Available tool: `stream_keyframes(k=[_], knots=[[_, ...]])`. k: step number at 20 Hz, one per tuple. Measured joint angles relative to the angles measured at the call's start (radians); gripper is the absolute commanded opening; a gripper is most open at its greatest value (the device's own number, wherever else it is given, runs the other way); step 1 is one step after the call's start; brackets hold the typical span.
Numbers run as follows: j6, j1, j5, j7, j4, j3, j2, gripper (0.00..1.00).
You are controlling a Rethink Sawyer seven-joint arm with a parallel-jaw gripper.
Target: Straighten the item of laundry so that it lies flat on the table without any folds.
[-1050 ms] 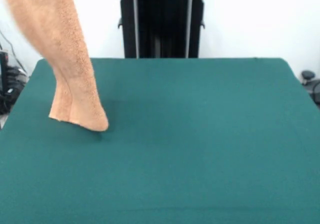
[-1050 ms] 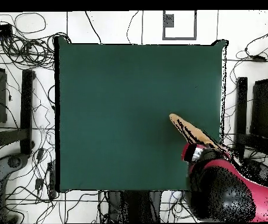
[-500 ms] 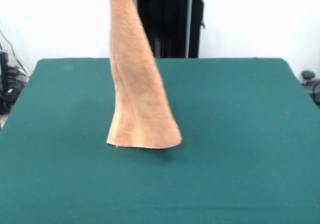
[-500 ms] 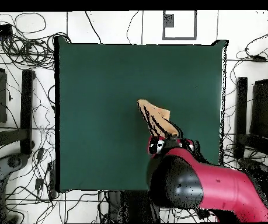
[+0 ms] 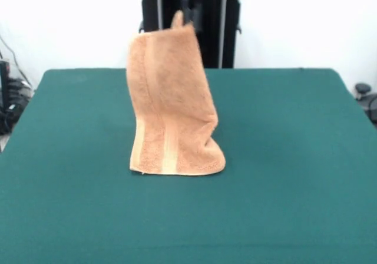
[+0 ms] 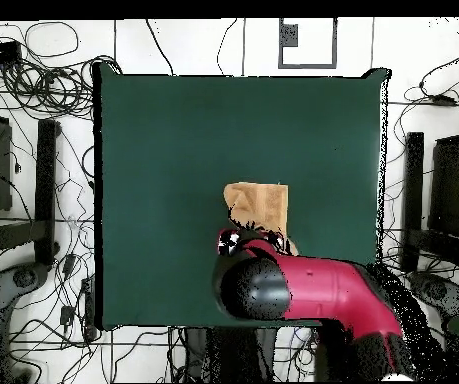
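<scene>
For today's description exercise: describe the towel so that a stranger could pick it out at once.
Start at the green table. Near its middle hangs the towel, pinched at its top corner by the pincer, its lower edge resting on the cloth. It is the only orange-tan, fuzzy thing there, with a paler woven band.

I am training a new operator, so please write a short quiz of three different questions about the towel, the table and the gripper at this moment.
1. True or false: the towel lies flat on the table.
2. Which part of the towel touches the table? A) lower edge B) nothing C) all of it
3. Fill in: the gripper holds the towel by its ____ corner.

Key: 1 false, it hangs upright. 2 A. 3 top.
</scene>
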Motion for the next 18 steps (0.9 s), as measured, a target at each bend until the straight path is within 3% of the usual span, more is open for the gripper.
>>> stream_keyframes(k=[5, 10, 18], knots=[[-0.095, 0.142, 0.063, 0.106, 0.017, -0.095, 0.068, 0.00], [-0.161, 0.243, 0.105, 0.210, 0.060, -0.157, 0.076, 0.00], [-0.178, 0.220, 0.107, 0.225, 0.140, -0.167, 0.049, 0.00]])
